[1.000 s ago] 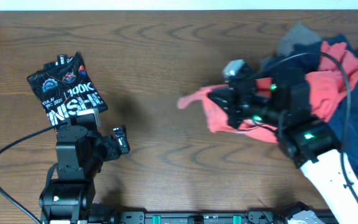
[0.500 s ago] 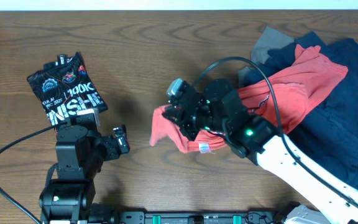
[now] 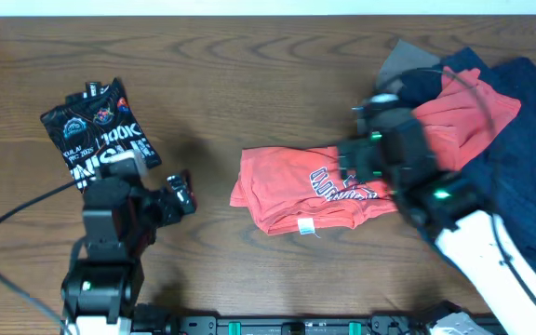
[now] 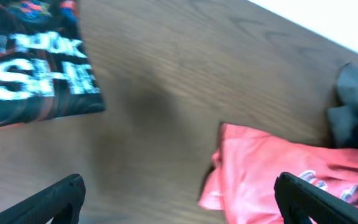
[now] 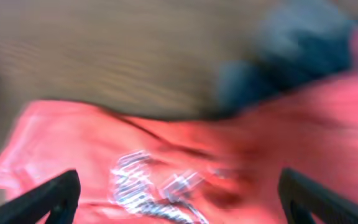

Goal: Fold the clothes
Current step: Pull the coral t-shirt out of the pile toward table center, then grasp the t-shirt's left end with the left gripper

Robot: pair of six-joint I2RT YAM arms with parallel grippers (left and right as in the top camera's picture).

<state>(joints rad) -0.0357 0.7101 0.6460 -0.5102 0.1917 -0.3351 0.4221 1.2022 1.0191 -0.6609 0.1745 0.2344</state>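
— Across the middle of the table (image 3: 249, 74), what is lying there?

— A coral-red T-shirt (image 3: 277, 186) is lying crumpled with its chest print facing up. A white tag (image 3: 305, 226) is showing at its near edge. Its right end is running under the right arm (image 3: 454, 214) toward a pile (image 3: 491, 102) at the table's right side.

— What is sitting in that pile?

— A navy garment (image 3: 529, 140) is spreading widest and a grey garment (image 3: 403, 63) is peeking out at the far edge. Red cloth is draping over them, and I cannot tell whether it is the same shirt.

— What is the right gripper doing?

— The right gripper (image 5: 179, 199) is hovering over the red shirt's print with its fingers spread wide, gripping nothing. Its wrist view is coming through blurred.

— And the left?

— The left gripper (image 4: 179, 186) is hanging above bare wood, fingers likewise parted and empty. It is sitting between the red shirt and a folded black printed T-shirt (image 3: 100, 130). That one is lying at the table's left, well apart from the red one.
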